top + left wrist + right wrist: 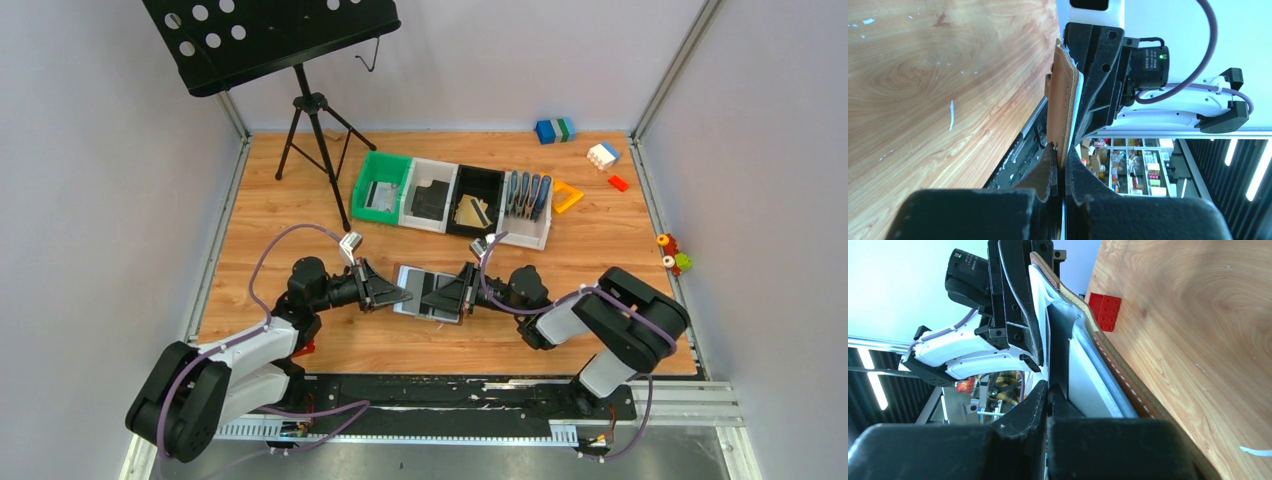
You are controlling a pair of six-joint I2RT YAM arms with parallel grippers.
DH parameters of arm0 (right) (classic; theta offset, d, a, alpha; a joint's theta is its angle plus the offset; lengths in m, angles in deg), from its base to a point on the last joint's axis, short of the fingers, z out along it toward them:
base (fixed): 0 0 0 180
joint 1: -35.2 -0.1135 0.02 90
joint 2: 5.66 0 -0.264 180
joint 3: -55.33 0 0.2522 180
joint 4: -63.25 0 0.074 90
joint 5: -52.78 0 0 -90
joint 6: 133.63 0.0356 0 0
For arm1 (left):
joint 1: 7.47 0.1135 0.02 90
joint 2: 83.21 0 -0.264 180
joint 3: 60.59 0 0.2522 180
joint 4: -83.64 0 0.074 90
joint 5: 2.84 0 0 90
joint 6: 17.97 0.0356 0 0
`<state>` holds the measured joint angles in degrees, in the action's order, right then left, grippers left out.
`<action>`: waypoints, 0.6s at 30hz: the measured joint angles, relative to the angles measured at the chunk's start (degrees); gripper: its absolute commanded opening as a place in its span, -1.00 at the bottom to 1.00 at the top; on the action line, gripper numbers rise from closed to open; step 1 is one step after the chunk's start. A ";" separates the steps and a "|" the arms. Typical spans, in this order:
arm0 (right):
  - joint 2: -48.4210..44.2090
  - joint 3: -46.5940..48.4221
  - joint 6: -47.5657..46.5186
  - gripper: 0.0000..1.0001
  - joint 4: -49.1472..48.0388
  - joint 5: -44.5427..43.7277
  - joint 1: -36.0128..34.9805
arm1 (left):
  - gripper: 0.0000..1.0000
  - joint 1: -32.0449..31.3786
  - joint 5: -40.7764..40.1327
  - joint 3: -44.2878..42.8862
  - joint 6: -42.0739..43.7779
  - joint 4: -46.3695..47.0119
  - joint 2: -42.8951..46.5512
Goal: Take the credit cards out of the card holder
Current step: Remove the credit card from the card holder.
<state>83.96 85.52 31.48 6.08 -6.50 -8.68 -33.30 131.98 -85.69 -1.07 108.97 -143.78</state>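
The brown leather card holder [411,279] lies open at the table's middle, between my two grippers. My left gripper [403,296] is shut on its left edge; in the left wrist view the fingers [1064,162] pinch the stitched leather edge [1062,100]. My right gripper [430,297] comes in from the right and is shut on a thin black credit card [1058,352] that stands out of the grey-blue inner pocket [1093,385]. The right wrist view shows the jaws [1048,388] closed on that card, with the brown cover [1120,377] beside it. Other, grey cards show in the holder.
A row of bins stands behind: green [382,187], white [432,195], black [475,203], and a white one with blue-grey holders [527,198]. A music stand [312,110] is at back left. Toy bricks [603,155] lie at back right. A red brick [1105,311] lies near the left arm.
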 measured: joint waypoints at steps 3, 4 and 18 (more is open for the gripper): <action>4.07 -0.04 2.12 -1.00 -6.21 0.66 0.50 | -0.85 0.42 -0.26 0.17 -0.31 0.55 0.09; 5.11 -0.04 2.62 -1.00 -7.37 0.79 0.61 | -0.84 0.46 -0.42 0.17 -0.22 0.26 0.24; 15.52 -2.43 6.36 -1.00 -13.94 2.34 5.14 | -0.82 5.64 -6.47 -0.55 8.92 -21.77 11.39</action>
<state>99.48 83.09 37.84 -7.87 -4.16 -3.54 -27.66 125.51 -86.23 7.84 87.20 -132.39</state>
